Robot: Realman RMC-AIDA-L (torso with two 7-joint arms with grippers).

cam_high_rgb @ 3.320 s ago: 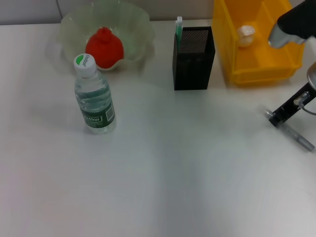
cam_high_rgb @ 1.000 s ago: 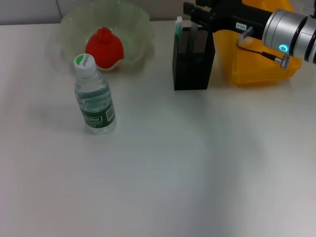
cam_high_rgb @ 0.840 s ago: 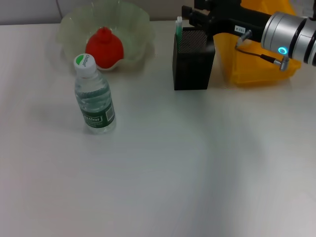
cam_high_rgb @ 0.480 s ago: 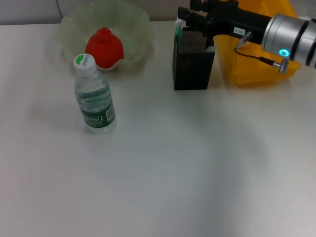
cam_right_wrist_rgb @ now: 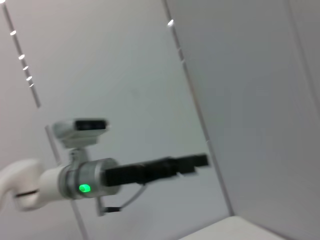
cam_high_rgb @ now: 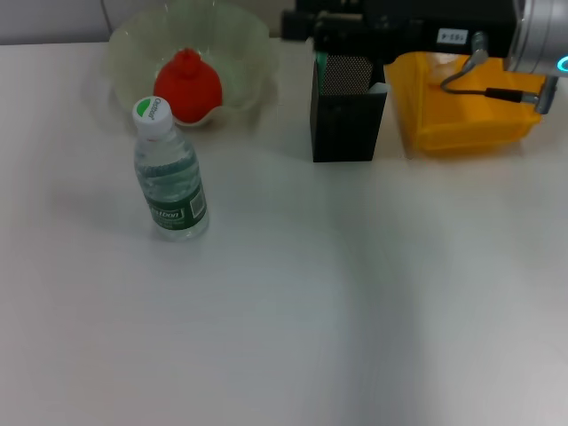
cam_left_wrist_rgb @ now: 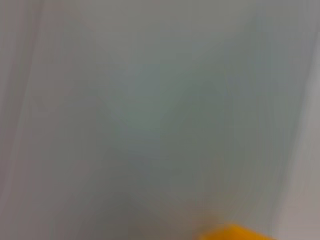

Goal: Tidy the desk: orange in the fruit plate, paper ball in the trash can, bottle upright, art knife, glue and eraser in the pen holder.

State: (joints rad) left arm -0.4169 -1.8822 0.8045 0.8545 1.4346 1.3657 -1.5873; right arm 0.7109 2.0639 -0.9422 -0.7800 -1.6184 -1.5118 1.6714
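The water bottle [cam_high_rgb: 169, 174] stands upright on the white desk [cam_high_rgb: 293, 302]. The orange [cam_high_rgb: 187, 85] lies in the clear fruit plate [cam_high_rgb: 191, 53]. The black mesh pen holder [cam_high_rgb: 348, 111] holds a green-tipped item [cam_high_rgb: 321, 64]. The art knife's grey end shows in the holder too; the glue and eraser do not show otherwise. My right arm reaches across the back from the right. Its gripper [cam_high_rgb: 298, 23] is above and just left of the pen holder. The arm partly hides the paper ball in the yellow trash can [cam_high_rgb: 466, 111]. My left arm's gripper [cam_right_wrist_rgb: 192, 162] shows far off in the right wrist view, held out level.
The yellow trash can stands right beside the pen holder at the back right. A cable [cam_high_rgb: 484, 80] from the right arm hangs over the can. The left wrist view shows only blurred grey with a yellow patch [cam_left_wrist_rgb: 232, 232].
The right gripper held a grey art knife low at the right, then hovered over the pen holder. Now it has swept left past the holder. The bottle and orange have not moved.
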